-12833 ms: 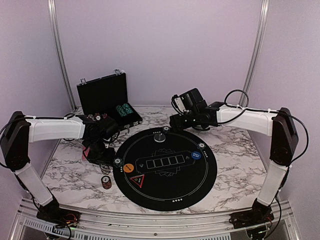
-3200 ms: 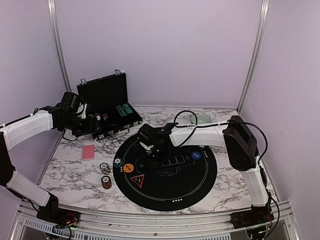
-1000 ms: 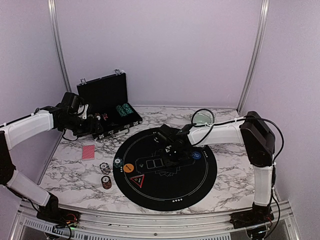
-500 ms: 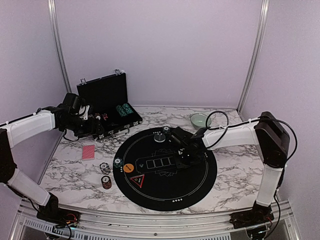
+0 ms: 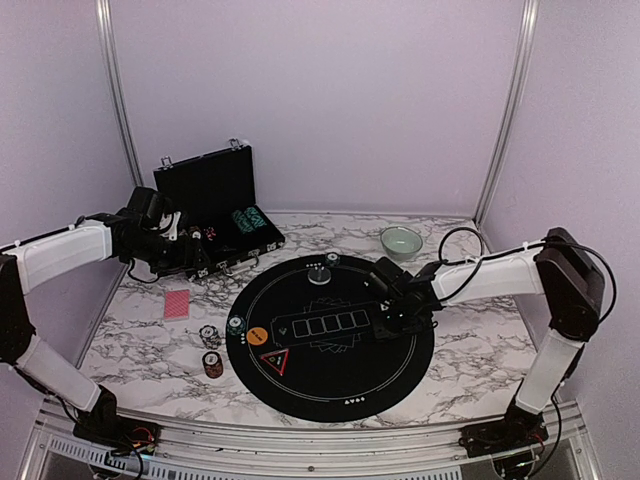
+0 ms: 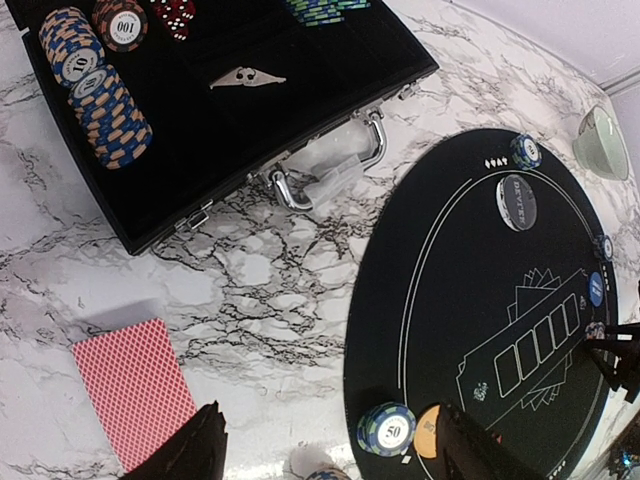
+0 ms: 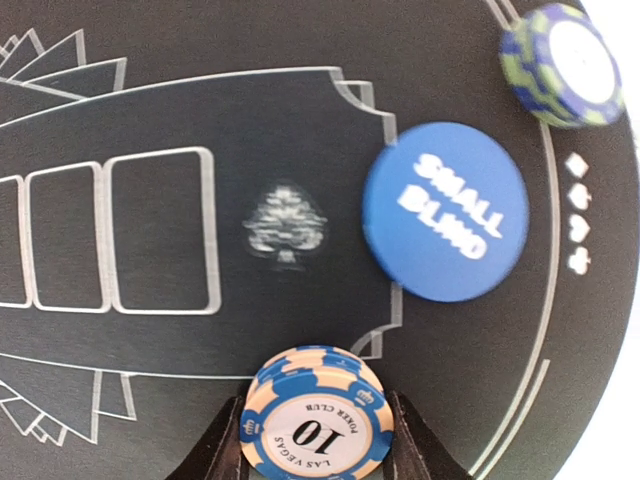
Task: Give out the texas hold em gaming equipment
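My right gripper (image 7: 313, 440) is shut on a small stack of blue-and-peach "10" poker chips (image 7: 315, 418). It holds them just above the black round mat (image 5: 330, 385), beside the blue "small blind" button (image 7: 446, 210). In the top view the right gripper (image 5: 398, 318) is over the mat's right side. My left gripper (image 6: 330, 462) is open and empty above the marble, between the red-backed cards (image 6: 135, 390) and a "50" chip stack (image 6: 386, 428). An orange button (image 5: 258, 336) and a white dealer button (image 5: 319, 274) lie on the mat. Two chip stacks (image 5: 211, 350) stand left of the mat.
The open black case (image 5: 215, 215) with more chips (image 6: 100, 90) and red dice stands at the back left. A pale green bowl (image 5: 401, 240) sits behind the mat on the right. A green-blue chip stack (image 7: 562, 62) rests on the mat's rim.
My right gripper has carried the chip stack rightward across the mat, from its middle to beside the blue button. The left arm has barely moved.
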Robot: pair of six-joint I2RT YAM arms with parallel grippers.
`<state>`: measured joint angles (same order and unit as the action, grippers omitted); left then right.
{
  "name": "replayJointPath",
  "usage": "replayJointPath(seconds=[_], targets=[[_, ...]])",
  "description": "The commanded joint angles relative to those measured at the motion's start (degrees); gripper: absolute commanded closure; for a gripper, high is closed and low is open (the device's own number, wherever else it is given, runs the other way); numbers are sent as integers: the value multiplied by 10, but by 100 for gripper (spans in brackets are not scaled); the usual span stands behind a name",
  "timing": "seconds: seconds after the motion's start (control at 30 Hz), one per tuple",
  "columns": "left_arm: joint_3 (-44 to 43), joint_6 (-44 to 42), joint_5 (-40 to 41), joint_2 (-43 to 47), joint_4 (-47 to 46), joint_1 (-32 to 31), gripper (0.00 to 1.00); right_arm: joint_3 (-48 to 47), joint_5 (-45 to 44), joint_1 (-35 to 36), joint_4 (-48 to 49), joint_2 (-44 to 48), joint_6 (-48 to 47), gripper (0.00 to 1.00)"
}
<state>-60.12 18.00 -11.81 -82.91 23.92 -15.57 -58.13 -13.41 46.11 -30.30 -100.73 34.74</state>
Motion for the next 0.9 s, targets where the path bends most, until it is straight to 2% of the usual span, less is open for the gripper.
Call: replayJointPath(seconds=[0.0, 0.33, 0.87], targets=[[4, 3, -6, -7, -10, 4, 28, 49, -20, -29, -43, 5, 8, 68], [6, 2, -7, -6, -11, 4, 28, 90, -26, -73, -21, 31, -4, 68], [7, 2, -6, -4, -11, 4, 28, 102, -42, -132, 9, 33, -37, 68]])
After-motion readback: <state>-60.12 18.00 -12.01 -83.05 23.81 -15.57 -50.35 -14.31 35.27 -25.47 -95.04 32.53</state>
